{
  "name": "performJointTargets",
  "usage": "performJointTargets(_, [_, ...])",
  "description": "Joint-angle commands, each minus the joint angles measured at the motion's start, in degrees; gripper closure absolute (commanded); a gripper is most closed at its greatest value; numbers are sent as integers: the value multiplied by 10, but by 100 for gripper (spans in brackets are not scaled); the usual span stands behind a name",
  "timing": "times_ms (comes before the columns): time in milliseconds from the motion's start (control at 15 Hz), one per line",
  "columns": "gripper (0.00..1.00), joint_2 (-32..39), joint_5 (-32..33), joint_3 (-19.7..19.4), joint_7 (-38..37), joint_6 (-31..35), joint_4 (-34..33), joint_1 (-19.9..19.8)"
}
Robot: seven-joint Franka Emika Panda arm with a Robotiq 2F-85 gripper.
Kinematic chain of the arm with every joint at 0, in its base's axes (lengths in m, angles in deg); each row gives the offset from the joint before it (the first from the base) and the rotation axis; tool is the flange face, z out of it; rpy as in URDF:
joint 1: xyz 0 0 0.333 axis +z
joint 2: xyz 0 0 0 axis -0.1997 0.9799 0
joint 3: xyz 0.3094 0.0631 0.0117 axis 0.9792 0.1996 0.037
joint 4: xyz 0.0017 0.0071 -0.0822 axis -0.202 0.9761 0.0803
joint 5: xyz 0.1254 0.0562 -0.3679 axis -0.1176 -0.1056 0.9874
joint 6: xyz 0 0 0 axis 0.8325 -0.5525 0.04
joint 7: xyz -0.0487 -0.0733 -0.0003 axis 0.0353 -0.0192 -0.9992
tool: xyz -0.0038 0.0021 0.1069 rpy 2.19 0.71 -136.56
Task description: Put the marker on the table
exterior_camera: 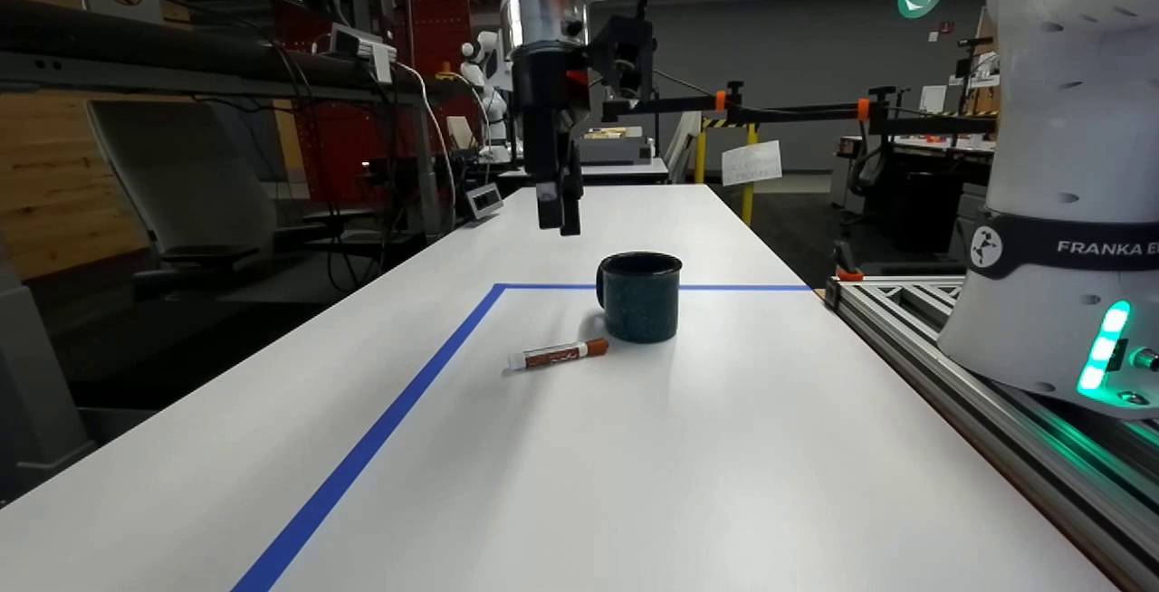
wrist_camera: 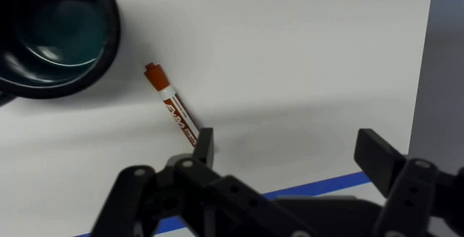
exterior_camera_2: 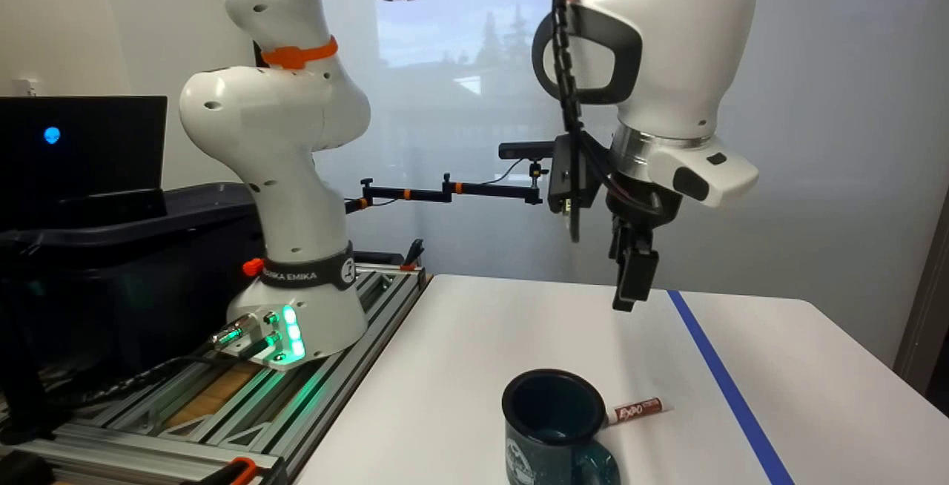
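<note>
Hanging in the air in both exterior views, fingertips downward: the gripper [exterior_camera: 560,217], with jaws spread wide in the wrist view and holding nothing. Lower, flat on the white table [exterior_camera: 706,447]: the marker [exterior_camera: 557,355], with its brown cap just beside the dark teal mug [exterior_camera: 641,302], yet with a strip of bare surface between in the wrist view. Also apart from the blue tape [exterior_camera: 383,429], on the same side of it as the mug. Hard to place exactly, perhaps: the far tip of the marker, partly hidden behind a finger in the wrist view.

Judging by the task sentence, probably to be counted as placed already; left to do, in this reading, only a clean retreat. For doing this well, rise straight up first, with jaws wide, and turn the wrist only at good height, in order not to knock the mug or to set the marker rolling. After that, move sideways away from the mug.

In case of need for a better position, come down over the middle of the barrel, turn the jaws to close across it and not along it, and stay clear of the mug wall. Grip gently, lower flat, and release slowly after full contact.
</note>
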Motion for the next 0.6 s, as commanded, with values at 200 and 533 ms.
performJointTargets(200, [0,-30,60,-62,-79,60,13,31])
performJointTargets(533, [0,-33,71,-61,-97,77,21,38])
